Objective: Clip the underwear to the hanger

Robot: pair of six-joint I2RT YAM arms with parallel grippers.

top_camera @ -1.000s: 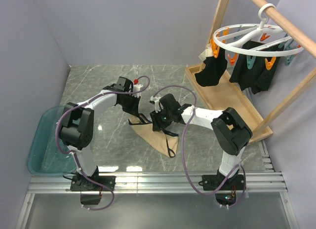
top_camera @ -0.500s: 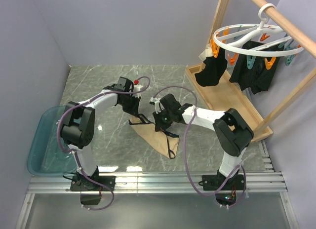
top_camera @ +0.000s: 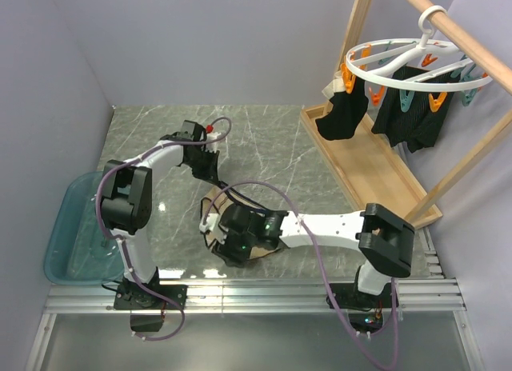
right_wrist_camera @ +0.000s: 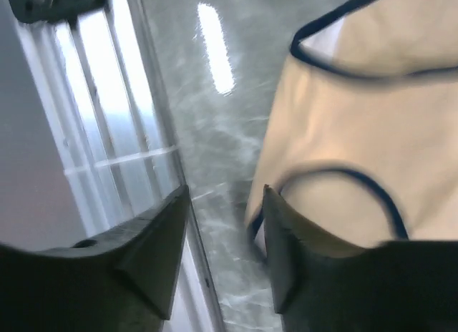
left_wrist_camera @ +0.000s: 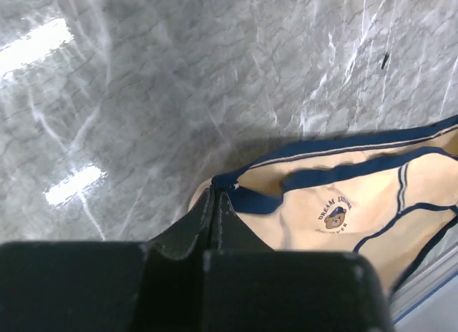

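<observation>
Jaws, left gripper (left_wrist_camera: 215,203): pressed together on the navy-trimmed corner of the underwear (left_wrist_camera: 358,196). Jaws, right gripper (right_wrist_camera: 225,196): parted, holding nothing. This gripper has swung from the garment's far side to its near edge, and the underwear has spread leftward. Grey marble desk (top_camera: 160,131); teal tub (top_camera: 64,235) left; hanger (top_camera: 398,82) on wooden rod (top_camera: 464,35), far right.

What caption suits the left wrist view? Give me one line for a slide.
Left gripper pinches the navy-trimmed corner of the beige underwear lying on the grey marble table.
</observation>
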